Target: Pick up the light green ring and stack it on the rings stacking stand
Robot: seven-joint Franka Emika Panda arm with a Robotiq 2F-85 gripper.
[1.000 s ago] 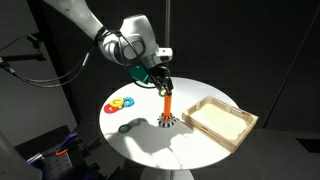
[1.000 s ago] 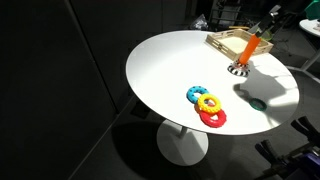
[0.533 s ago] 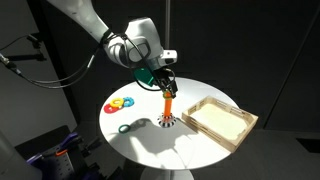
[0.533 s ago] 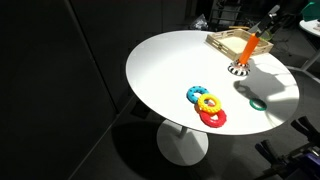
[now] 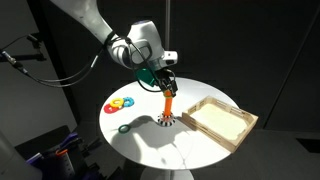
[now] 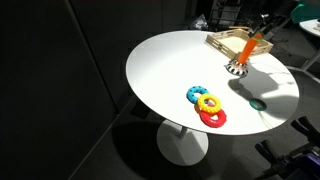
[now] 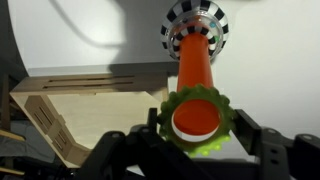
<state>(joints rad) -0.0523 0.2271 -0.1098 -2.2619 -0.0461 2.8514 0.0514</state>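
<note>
Light green scalloped plastic ring is pinched in the black Robotiq gripper, with one finger clamped on each side of it. In the wrist view the ring's hole sits a little off centre over the top of the tall orange peg of the rings stacking stand. The stand's round black-and-white patterned base is at the far end. Honestly can't tell if the ring is already round the tip or just above it. In both exterior views the stand is upright on the round white table, and the gripper hangs right at the peg's top. A shallow pale wooden tray sits just beside the stand. A blue ring, a yellow ring and a red ring lie in a touching cluster, well apart from the stand.
</note>
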